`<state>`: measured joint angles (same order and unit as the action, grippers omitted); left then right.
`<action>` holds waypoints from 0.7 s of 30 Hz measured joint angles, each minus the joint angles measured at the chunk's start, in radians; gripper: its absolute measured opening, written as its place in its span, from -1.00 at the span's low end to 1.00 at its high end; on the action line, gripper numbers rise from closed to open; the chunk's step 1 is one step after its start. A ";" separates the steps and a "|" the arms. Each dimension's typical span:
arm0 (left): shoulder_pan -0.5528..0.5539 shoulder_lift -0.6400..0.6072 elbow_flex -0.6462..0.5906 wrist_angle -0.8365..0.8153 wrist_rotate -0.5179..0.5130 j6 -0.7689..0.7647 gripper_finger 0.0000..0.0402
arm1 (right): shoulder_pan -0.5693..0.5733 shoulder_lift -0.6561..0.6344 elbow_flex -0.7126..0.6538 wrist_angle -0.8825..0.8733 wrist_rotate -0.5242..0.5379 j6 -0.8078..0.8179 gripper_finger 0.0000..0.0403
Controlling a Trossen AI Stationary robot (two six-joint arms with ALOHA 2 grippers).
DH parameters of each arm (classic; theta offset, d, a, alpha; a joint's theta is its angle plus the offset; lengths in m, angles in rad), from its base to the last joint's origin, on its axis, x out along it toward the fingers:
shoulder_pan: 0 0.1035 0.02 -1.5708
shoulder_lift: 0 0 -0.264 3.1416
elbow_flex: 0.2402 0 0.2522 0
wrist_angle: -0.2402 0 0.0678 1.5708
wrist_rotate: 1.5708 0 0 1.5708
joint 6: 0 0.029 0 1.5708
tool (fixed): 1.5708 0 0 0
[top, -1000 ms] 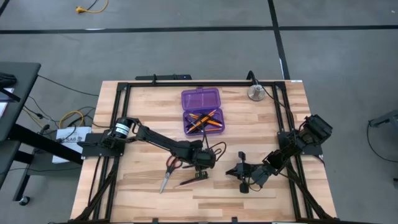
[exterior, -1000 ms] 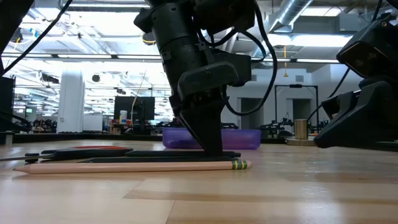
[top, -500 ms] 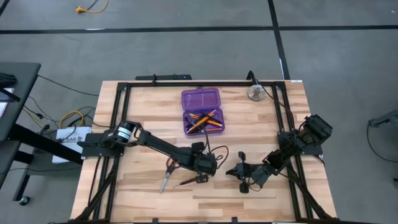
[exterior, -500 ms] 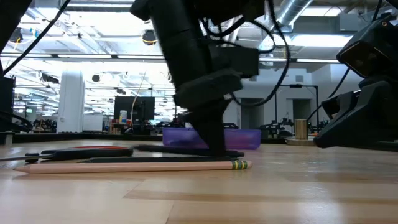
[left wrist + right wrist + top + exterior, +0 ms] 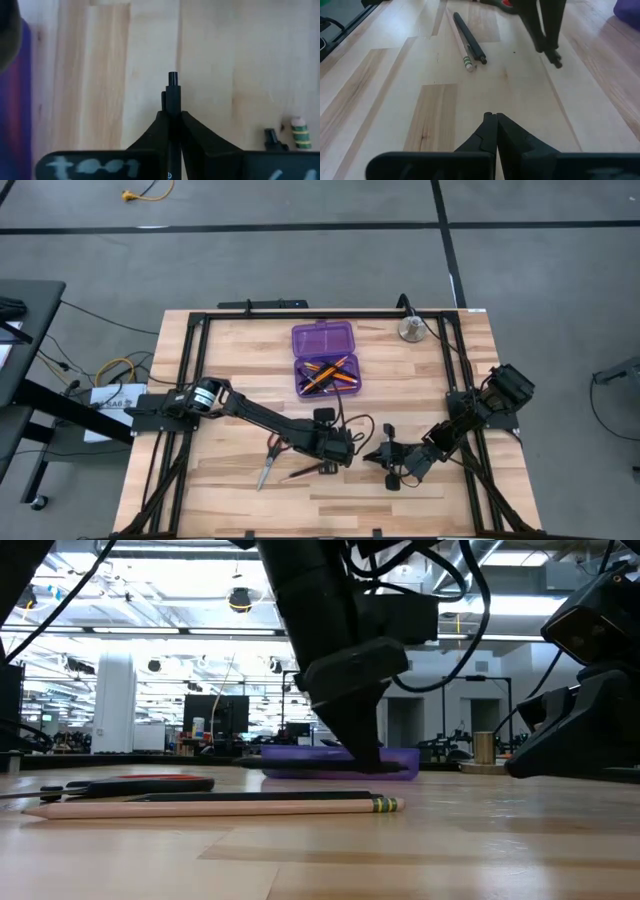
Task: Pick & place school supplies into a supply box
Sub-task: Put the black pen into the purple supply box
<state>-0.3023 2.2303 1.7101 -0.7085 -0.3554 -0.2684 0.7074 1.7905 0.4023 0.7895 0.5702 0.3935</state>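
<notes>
Apparently lifted, a black pen [image 5: 172, 95] sits clamped in the left tool [image 5: 171, 117], its lower length hidden.

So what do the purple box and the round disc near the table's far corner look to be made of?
The supply box: translucent purple plastic, apparently, since the pencils inside show against its tinted base. The round disc: probably metal, silver-grey with a bright sheen, though too small to be sure.

Purple supply box [image 5: 324, 358], orange pencils [image 5: 326, 372]
</notes>
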 joint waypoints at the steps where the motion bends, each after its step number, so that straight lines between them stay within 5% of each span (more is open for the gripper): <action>1: 0.000 0.000 0.001 -0.005 -0.010 0.000 -0.96 | 0.000 0.000 0.000 0.000 0.000 0.000 -1.00; 12: 0.059 -0.002 0.007 -0.085 -0.121 0.066 -0.96 | 0.000 0.000 0.000 0.000 -0.004 0.000 -1.00; 21: 0.143 -0.007 0.150 -0.175 -0.276 0.227 -0.96 | 0.000 0.000 0.000 0.000 -0.004 0.000 -1.00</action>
<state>-0.1596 2.2231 1.8597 -0.8837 -0.6311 -0.0410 0.7074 1.7905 0.4023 0.7891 0.5667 0.3939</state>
